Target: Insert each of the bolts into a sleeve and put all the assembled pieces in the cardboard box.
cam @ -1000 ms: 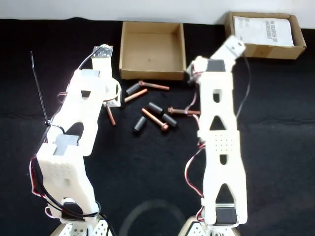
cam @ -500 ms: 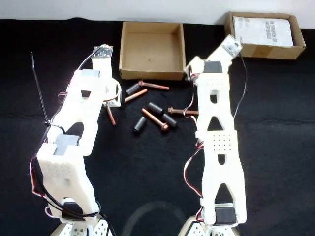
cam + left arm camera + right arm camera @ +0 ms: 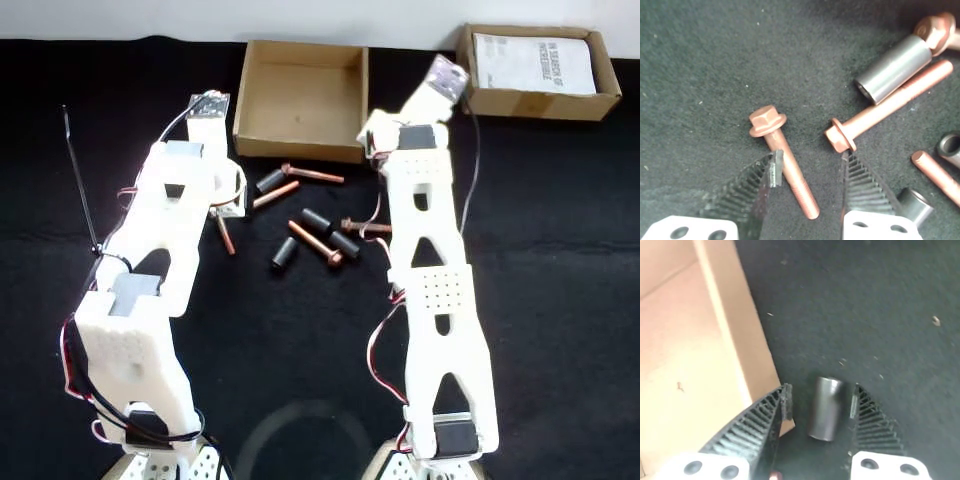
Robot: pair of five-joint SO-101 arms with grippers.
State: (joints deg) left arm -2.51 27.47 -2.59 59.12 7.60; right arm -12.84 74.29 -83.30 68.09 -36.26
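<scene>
My left gripper [image 3: 811, 165] is open low over the black mat, its fingers straddling a copper bolt [image 3: 785, 160]; in the high view that bolt [image 3: 225, 235] lies beside the left arm. My right gripper [image 3: 820, 400] is open around a dark sleeve [image 3: 825, 407] lying just outside the cardboard box's wall [image 3: 735, 325]. One of its fingers [image 3: 775, 410] is right against that wall. From above, the right gripper [image 3: 372, 145] sits at the near right corner of the cardboard box [image 3: 300, 150]. More bolts [image 3: 315, 243] and sleeves [image 3: 283, 252] lie between the arms.
A second bolt [image 3: 890, 105] and a steel sleeve [image 3: 892, 70] lie close beyond my left gripper. Another cardboard box [image 3: 540, 100] holding a printed sheet stands at the far right. A thin black rod [image 3: 80, 180] stands left of the left arm.
The right arm has swung left, and the cardboard box has slid a little to the left with it. The left arm has not moved.
</scene>
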